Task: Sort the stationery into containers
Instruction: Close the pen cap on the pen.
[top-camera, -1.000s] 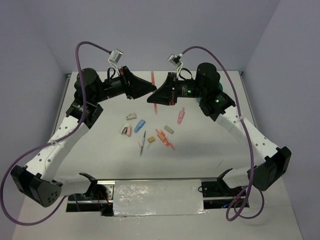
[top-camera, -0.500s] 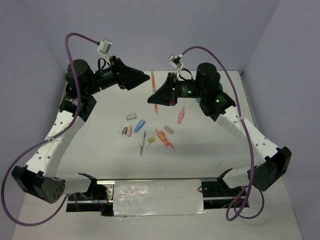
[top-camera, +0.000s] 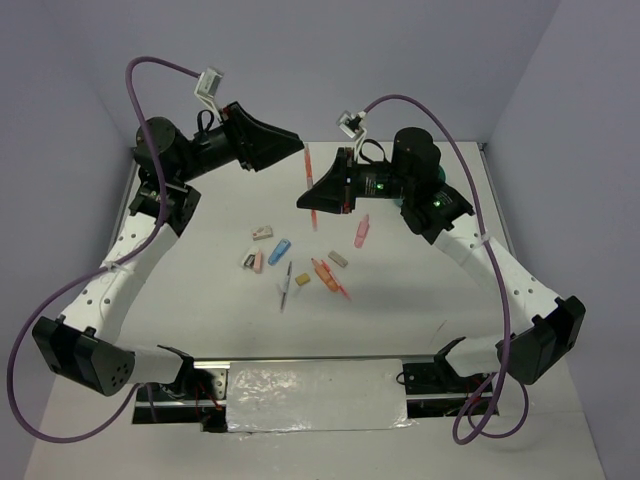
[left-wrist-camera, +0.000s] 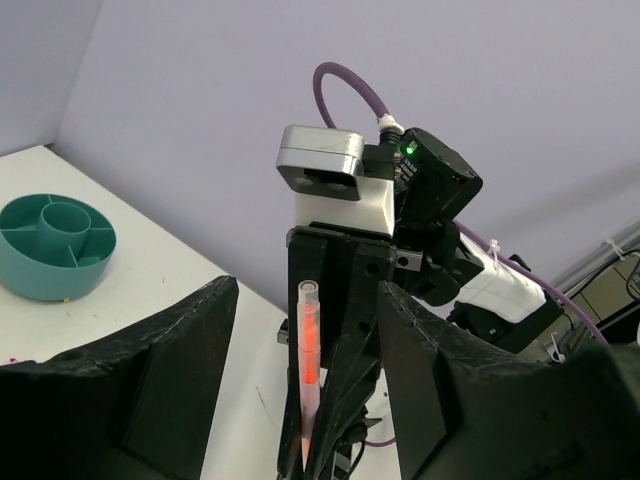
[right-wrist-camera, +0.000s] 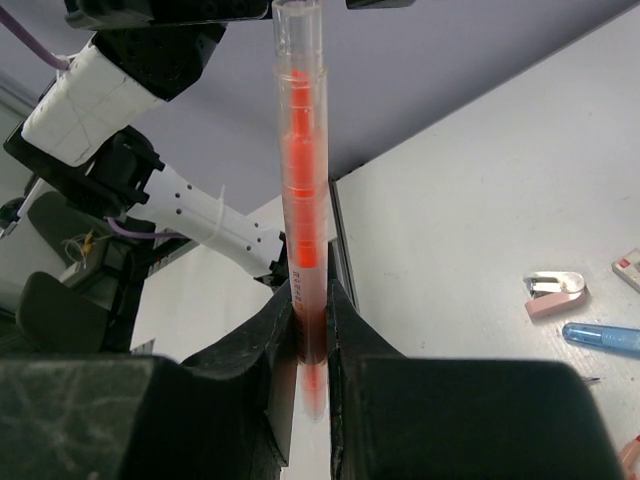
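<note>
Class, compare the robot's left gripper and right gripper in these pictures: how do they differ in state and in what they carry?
The left gripper is open and empty; the right gripper is shut on a red pen, held roughly upright. In the top view the left gripper points rightward and the right gripper leftward, so they face each other. Both are black and raised above the table.
</note>
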